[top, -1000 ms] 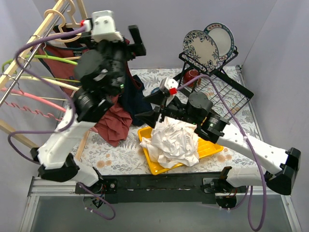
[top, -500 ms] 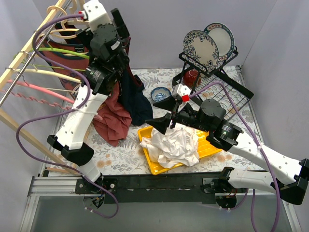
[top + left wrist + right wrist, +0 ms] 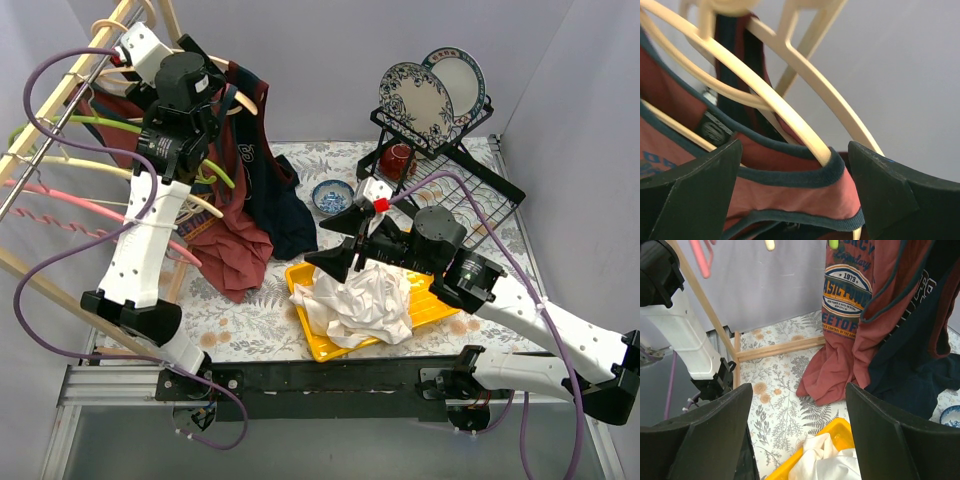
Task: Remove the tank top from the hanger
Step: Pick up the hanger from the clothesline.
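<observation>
A red tank top [image 3: 225, 235] with navy trim hangs from a cream hanger [image 3: 238, 98] on the wooden rack, its hem bunched on the table. My left gripper [image 3: 220, 102] is raised at the hanger's shoulder. In the left wrist view it [image 3: 795, 192] is open, and the red strap [image 3: 800, 187] looped over the hanger arm [image 3: 765, 97] lies between the jaws, untouched. My right gripper [image 3: 328, 236] is open and empty above the yellow tray [image 3: 312, 345]. Its wrist view [image 3: 800, 440] faces the red top [image 3: 850, 315].
A navy top [image 3: 282, 205] hangs behind the red one. White cloth [image 3: 360, 300] fills the tray. The wooden rack [image 3: 55, 115] carries green, cream and pink hangers. A dish rack [image 3: 455, 175] with plates, a red cup [image 3: 398, 157] and a blue bowl [image 3: 331, 194] stand at the back.
My left arm has swung down and left, bringing its open gripper around the hanger's strap end. My right arm has shifted slightly sideways above the white cloth.
</observation>
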Controlling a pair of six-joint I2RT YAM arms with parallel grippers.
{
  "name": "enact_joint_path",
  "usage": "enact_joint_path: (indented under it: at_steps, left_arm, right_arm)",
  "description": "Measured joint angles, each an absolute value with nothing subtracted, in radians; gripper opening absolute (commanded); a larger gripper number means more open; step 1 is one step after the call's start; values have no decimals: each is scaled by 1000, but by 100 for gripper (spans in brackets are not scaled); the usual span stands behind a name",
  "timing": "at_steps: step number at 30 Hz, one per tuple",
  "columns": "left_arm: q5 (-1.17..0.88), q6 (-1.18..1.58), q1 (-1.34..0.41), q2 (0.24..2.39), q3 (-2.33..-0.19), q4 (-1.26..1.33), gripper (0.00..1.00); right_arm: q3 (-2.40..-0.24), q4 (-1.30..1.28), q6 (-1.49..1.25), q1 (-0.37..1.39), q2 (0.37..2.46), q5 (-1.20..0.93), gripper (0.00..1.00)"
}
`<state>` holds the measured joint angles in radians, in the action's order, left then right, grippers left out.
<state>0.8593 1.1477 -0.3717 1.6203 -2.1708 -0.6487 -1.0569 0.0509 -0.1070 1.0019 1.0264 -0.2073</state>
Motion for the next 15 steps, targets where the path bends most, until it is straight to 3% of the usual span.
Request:
enact_joint_path:
  at_steps: [15]
  left_arm:
    - [707,1336,-295,1586,-2117,-643,73]
  right_arm:
    - [-1043,50,-126,1002,1001,-232,82]
